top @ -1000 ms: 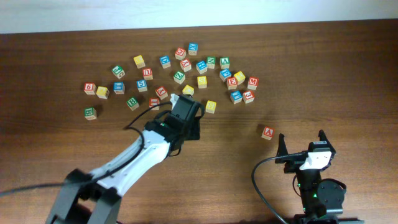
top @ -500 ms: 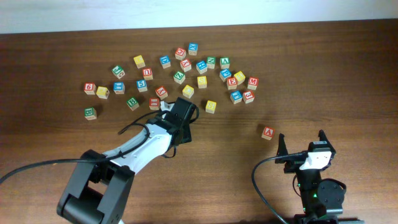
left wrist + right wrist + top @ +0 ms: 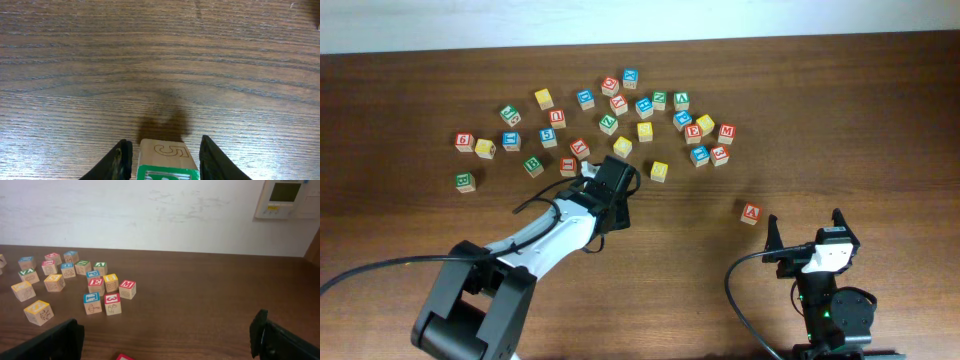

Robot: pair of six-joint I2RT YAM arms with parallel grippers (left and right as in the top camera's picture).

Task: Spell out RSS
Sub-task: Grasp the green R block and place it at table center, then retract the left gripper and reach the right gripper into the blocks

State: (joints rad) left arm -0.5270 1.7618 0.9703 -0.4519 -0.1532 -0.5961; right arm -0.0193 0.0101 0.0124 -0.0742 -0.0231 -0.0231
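Observation:
My left gripper (image 3: pixel 607 186) is just below the scatter of letter blocks (image 3: pixel 620 120), over bare table. In the left wrist view its jaws (image 3: pixel 165 146) are slightly parted around a wooden block with a green face and an engraved 5 (image 3: pixel 165 159), standing on the wood with its shadow below. The gripper hides this block in the overhead view. My right gripper (image 3: pixel 806 244) is open and empty at the lower right. A lone red block (image 3: pixel 751 212) lies just ahead of it and shows at the bottom edge of the right wrist view (image 3: pixel 123 357).
Several red, blue, green and yellow blocks spread across the upper middle of the table (image 3: pixel 880 150). A yellow block (image 3: pixel 659 171) and a red one (image 3: pixel 568 166) lie closest to the left gripper. A green block (image 3: pixel 466 182) sits apart at far left.
A second ago the left gripper came down and shifted slightly; since half a second ago nothing has moved. The right arm is still.

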